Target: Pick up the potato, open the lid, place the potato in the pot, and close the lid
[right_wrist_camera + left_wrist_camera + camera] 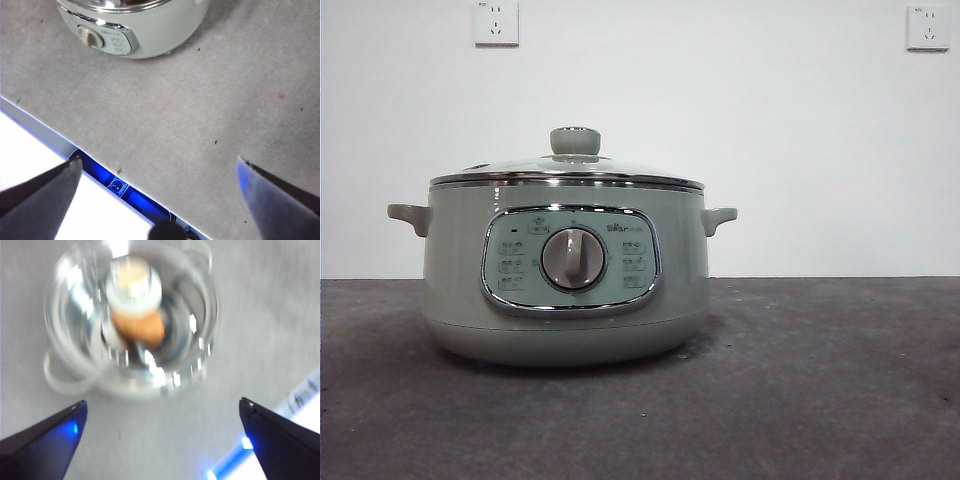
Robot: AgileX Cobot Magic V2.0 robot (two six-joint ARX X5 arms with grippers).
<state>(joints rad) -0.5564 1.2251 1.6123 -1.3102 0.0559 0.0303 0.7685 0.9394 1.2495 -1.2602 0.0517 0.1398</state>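
Front view: the pot (565,285), a pale sage-green electric cooker, stands on the dark grey bench (840,390) left of centre, with its glass lid (570,168) seated on the chrome rim and the knob (575,140) upright at the middle. The chrome-framed button panel (570,260) faces the camera; a small brand mark sits above and right of the central dial (573,258), and the button legends flank it in two columns, all too small to read. Two white wall sockets (496,22) hang high on the pale wall behind. Open bench extends to the right of the pot and in front of it; neither arm enters this view. Left wrist view, blurred: the left pincer (162,412) hangs above the pot, jaws wide apart and holding nothing, and through the closed lid (187,315) the orange-brown potato (140,327) shows inside the pot, partly hidden by the knob (133,286). Right wrist view: the right pincer (157,167) hangs over the near bench edge (60,137), jaws apart and empty, well clear of the pot (145,35), with a broad stretch of bare speckled bench (200,105) between them. A blue-lit strip (120,186) runs below the edge; its small marking is unreadable.
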